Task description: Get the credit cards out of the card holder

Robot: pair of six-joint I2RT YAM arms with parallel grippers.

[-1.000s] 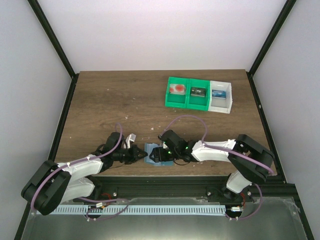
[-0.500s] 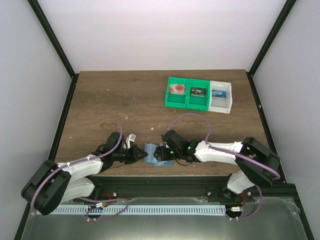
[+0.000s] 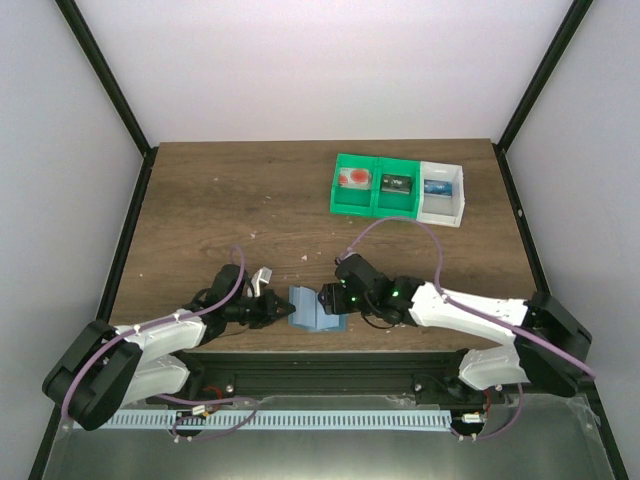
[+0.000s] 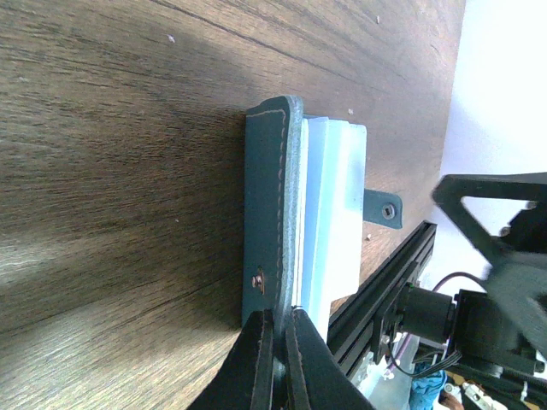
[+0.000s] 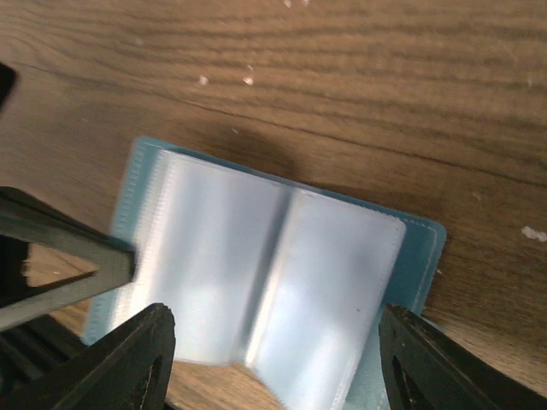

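Note:
The light-blue card holder [image 3: 310,307] lies open at the table's near edge, between my two grippers. My left gripper [image 3: 287,310] is shut on the edge of its left cover, seen close in the left wrist view [image 4: 278,335]. My right gripper [image 3: 328,298] is open and hovers over the holder [image 5: 282,273], its fingertips [image 5: 141,354] spread wide of the clear pocket panels. No card shows in those pockets. A red credit card [image 3: 354,178] lies in the left green bin compartment, a dark card [image 3: 396,184] in the middle one, and a blue card [image 3: 436,187] in the white bin.
The green bin [image 3: 375,206] and the white bin [image 3: 442,216] stand at the back right of the wooden table. A black rail [image 4: 385,286] runs along the near edge just in front of the holder. Black frame posts stand at the table's sides.

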